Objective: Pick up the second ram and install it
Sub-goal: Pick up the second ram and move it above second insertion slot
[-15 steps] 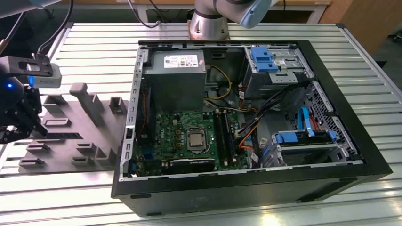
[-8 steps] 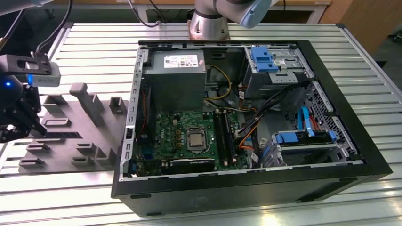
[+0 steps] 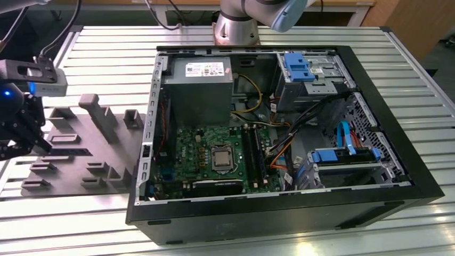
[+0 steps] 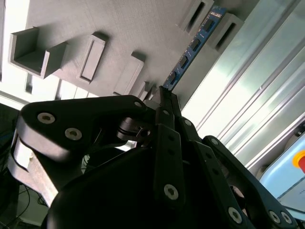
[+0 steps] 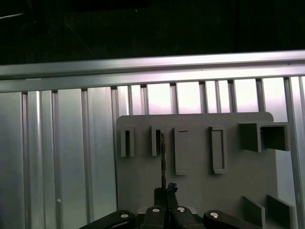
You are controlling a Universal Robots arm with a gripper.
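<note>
The second ram (image 4: pixel 193 45) is a thin dark stick with a row of small chips. It is held on edge above the grey holder plate (image 4: pixel 119 28), clear of the slotted posts. In the first wrist view the ram (image 5: pixel 163 157) appears edge-on beside a slot of the plate (image 5: pixel 195 186). My gripper (image 4: pixel 164 94) has its black fingers drawn together on the near end of the stick, as the first wrist view also shows at the gripper (image 5: pixel 165 192). In the exterior view the gripper (image 3: pixel 23 141) hangs over the left side of the plate (image 3: pixel 78 160), at the exterior view's left.
An open computer case (image 3: pixel 398 160) lies at the exterior view's right, with a green motherboard (image 3: pixel 195 154), long memory slots (image 3: pixel 252 154), a power supply (image 3: pixel 199 85) and cables inside. Grey posts (image 3: pixel 99 114) stick up from the holder plate. The table is ribbed aluminium (image 3: pixel 106 58).
</note>
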